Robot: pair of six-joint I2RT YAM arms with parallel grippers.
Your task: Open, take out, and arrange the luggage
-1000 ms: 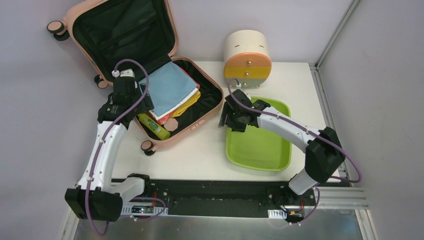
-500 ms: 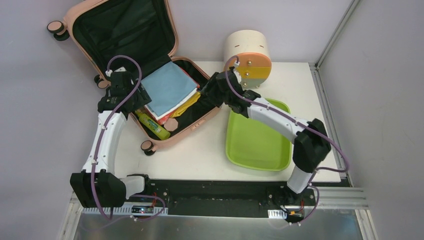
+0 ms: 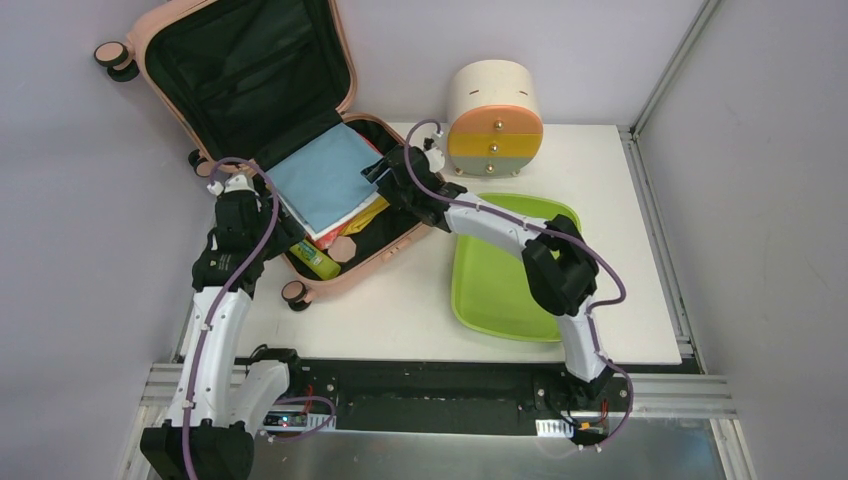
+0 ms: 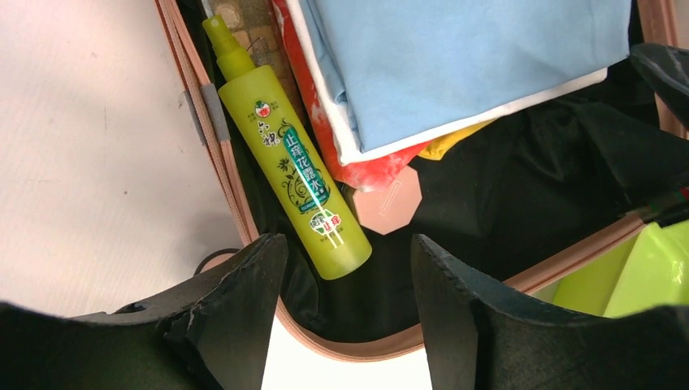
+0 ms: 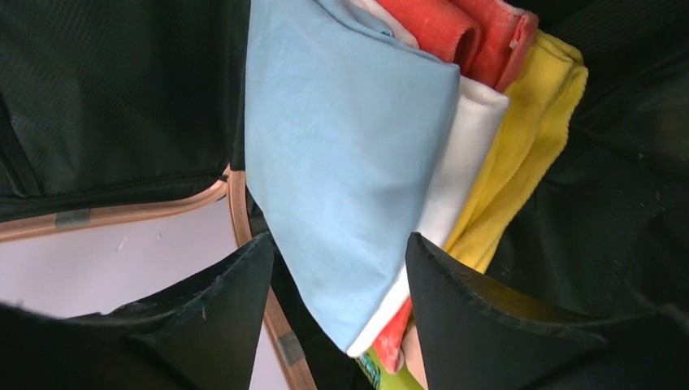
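From above, shows the left arm (image 3: 215, 310) rising from its base and folding forward, with the left gripper (image 3: 272, 238) over the near left rim of the luggage (image 3: 385, 258), just beside a lime spray bottle (image 3: 308, 258). Shows the right arm (image 3: 495, 222) stretched leftward, elbow above a green tray (image 3: 510, 300), with the right gripper (image 3: 385, 172) at the right edge of a folded blue cloth (image 3: 325, 180) inside the case. Places the luggage at the far left corner of the white table (image 3: 400, 310), open, lid upright toward the pale walls (image 3: 580, 40), lower shell flat. Finds a cream drawer unit (image 3: 493, 110) behind the tray.

From the left wrist, looks down between fingers spread wide, gripping nothing. Catches the bottle lying along the peach rim, its base between the fingertips, and a pink octagonal tag (image 4: 388, 201) on the black lining beside it.

From the right wrist, looks down between fingers likewise spread wide and closed on nothing. Frames the blue cloth's corner between them, with a white layer (image 5: 467, 154), a yellow towel (image 5: 528, 138) and a red towel (image 5: 443, 24) stacked beneath.
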